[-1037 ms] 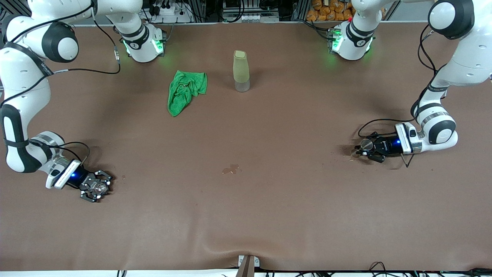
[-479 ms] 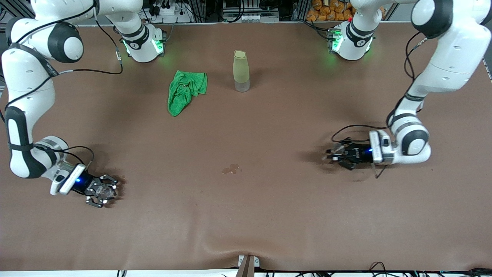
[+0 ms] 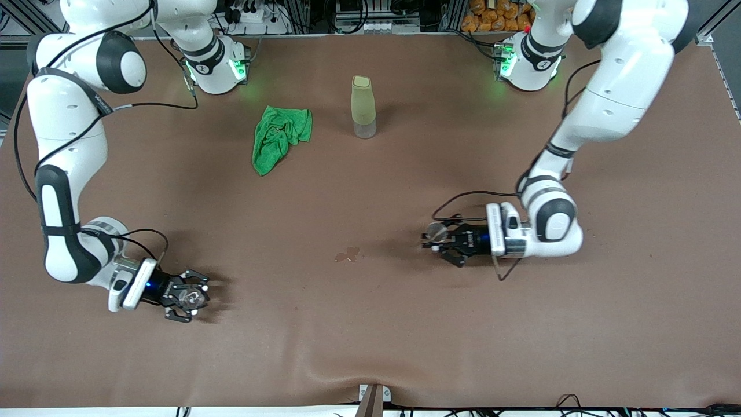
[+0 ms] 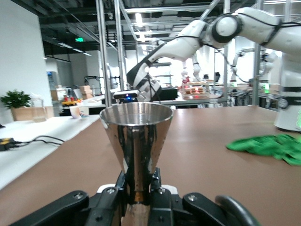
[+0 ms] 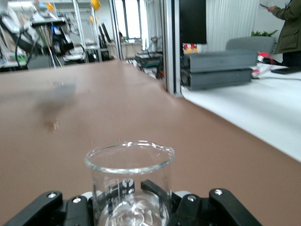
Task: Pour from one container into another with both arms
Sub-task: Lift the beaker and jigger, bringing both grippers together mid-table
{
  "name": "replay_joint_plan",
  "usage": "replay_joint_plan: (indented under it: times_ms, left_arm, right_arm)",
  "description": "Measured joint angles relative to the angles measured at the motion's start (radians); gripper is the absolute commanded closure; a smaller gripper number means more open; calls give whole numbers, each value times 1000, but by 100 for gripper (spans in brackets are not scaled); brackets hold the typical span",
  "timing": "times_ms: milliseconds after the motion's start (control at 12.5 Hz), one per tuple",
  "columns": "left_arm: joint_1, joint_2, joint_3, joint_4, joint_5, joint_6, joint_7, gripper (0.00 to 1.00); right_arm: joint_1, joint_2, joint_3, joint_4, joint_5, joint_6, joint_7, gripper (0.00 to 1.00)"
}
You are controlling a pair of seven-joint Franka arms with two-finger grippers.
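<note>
The left hand (image 3: 443,238) grips the steel jigger (image 4: 136,141) upright over the desk (image 3: 370,324). The right hand (image 3: 191,298) clamps the glass cup (image 5: 129,181) over the desk's right-arm end, well apart. Both should meet mid-desk (near the small wet stain (image 3: 347,254)), the jigger's rim above the glass, and only then should the jigger tilt slowly.

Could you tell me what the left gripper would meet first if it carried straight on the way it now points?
Probably nothing: the left gripper, shut on the steel jigger, points along the table toward the right arm's end, passing over the small wet stain; heights are unclear.
</note>
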Motion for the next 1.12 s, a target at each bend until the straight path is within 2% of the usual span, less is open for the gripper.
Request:
replay_joint_plan:
  times_ms: [160,399,638,1117]
  left_arm:
    - [-60,0,0,43,-48,66,-47,100]
    - [-140,2,1,110,-145,180,-87,100]
    - [-208,35,6,207,-193,296,-113,100]
    - [-330,109,11,357,-217,496,-181,100]
  right_arm:
    - [36,-42,26,7,1,1,83,100]
    - [98,-132,30,11,1,2,260,100]
    - [146,-206,30,4,0,2,397,100]
    - [254,-441,32,-160,1,96,695,100]
